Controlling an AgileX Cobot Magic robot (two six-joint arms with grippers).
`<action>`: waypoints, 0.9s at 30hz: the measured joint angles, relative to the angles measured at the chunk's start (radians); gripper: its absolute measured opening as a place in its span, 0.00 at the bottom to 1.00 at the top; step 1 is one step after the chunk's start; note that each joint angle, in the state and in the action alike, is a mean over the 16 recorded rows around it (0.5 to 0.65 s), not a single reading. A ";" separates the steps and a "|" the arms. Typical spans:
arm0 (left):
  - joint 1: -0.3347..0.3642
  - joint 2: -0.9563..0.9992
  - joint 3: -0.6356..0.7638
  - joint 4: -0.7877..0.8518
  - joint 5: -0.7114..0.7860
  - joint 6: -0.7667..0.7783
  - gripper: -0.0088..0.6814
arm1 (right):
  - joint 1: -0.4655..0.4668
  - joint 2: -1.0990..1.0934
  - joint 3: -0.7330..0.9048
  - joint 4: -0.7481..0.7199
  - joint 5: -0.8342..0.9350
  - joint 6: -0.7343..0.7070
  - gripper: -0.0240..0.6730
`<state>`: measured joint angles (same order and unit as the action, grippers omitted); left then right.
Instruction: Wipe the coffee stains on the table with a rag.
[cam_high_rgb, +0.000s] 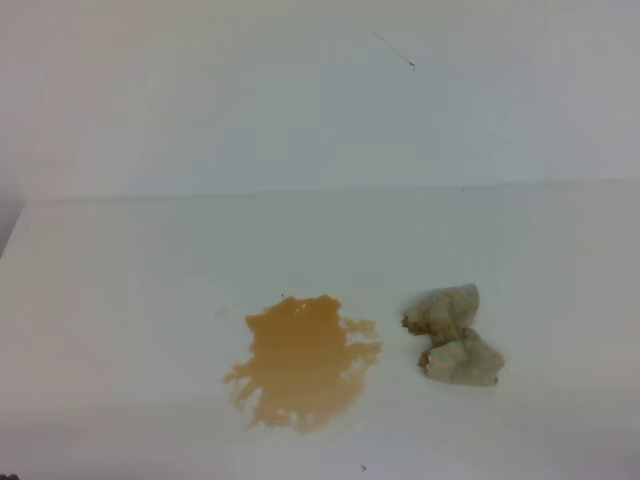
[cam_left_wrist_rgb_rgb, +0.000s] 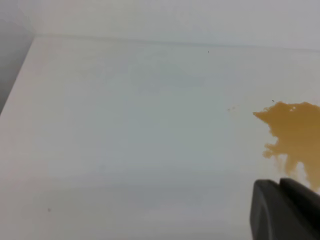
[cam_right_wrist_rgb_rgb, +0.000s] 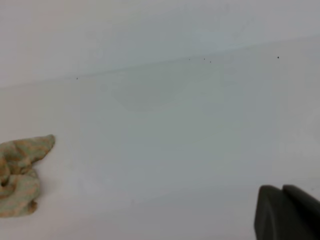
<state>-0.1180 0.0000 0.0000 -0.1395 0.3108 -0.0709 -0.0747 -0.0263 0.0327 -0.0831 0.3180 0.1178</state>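
The coffee stains (cam_high_rgb: 300, 360) form an orange-brown splotch with ragged edges on the white table (cam_high_rgb: 130, 300), near its front middle. The rag (cam_high_rgb: 455, 335), a crumpled beige wad with tan blotches, lies just right of the splotch, a narrow strip of bare table between them. Neither gripper shows in the exterior high view. In the left wrist view, the left gripper (cam_left_wrist_rgb_rgb: 280, 182) sits at the lower right corner, its dark fingers together, with the coffee stains (cam_left_wrist_rgb_rgb: 295, 135) just beyond it. The right gripper (cam_right_wrist_rgb_rgb: 282, 187) is shut and holds nothing, far right of the rag (cam_right_wrist_rgb_rgb: 20, 175).
A pale wall (cam_high_rgb: 300, 100) rises behind the table's back edge. The table's left edge (cam_left_wrist_rgb_rgb: 15, 85) drops off to a dark gap. A few tiny dark specks (cam_high_rgb: 363, 467) dot the surface.
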 joint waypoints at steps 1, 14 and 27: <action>0.000 0.000 0.000 0.000 0.000 0.000 0.01 | 0.000 0.000 0.000 0.000 0.000 0.000 0.03; 0.000 0.000 0.000 0.000 0.000 0.000 0.01 | 0.000 0.000 0.000 0.000 0.000 0.000 0.03; 0.000 0.000 0.000 0.000 0.000 0.000 0.01 | 0.000 0.000 0.000 -0.001 0.000 -0.006 0.03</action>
<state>-0.1180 0.0000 0.0000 -0.1395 0.3108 -0.0709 -0.0747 -0.0263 0.0327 -0.0843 0.3178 0.1115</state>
